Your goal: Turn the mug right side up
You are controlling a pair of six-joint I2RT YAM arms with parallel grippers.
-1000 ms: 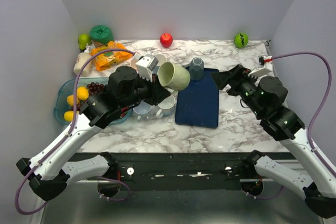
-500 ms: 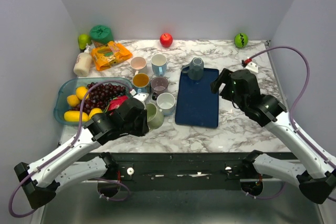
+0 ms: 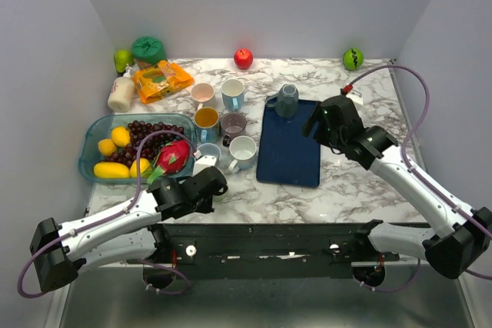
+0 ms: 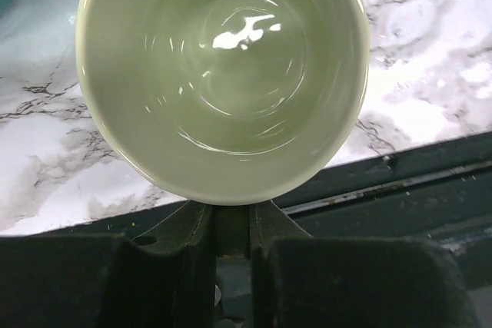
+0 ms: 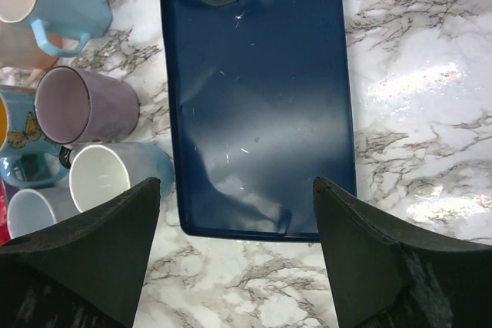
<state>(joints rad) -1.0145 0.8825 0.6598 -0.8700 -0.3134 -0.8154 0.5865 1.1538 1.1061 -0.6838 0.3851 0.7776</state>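
The left claw (image 4: 231, 218) is clenching the pale green mug (image 4: 223, 74) by its handle, mouth apparently facing up, at the desk's (image 4: 430, 74) near edge. Only releasing seems left. The right claw (image 5: 237, 190) is hanging open.

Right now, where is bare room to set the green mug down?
Free: the blue tray, bar the dark mug at its far end; marble right of it; front strip below the tray. Crowded: mug cluster and fruit bin, left.
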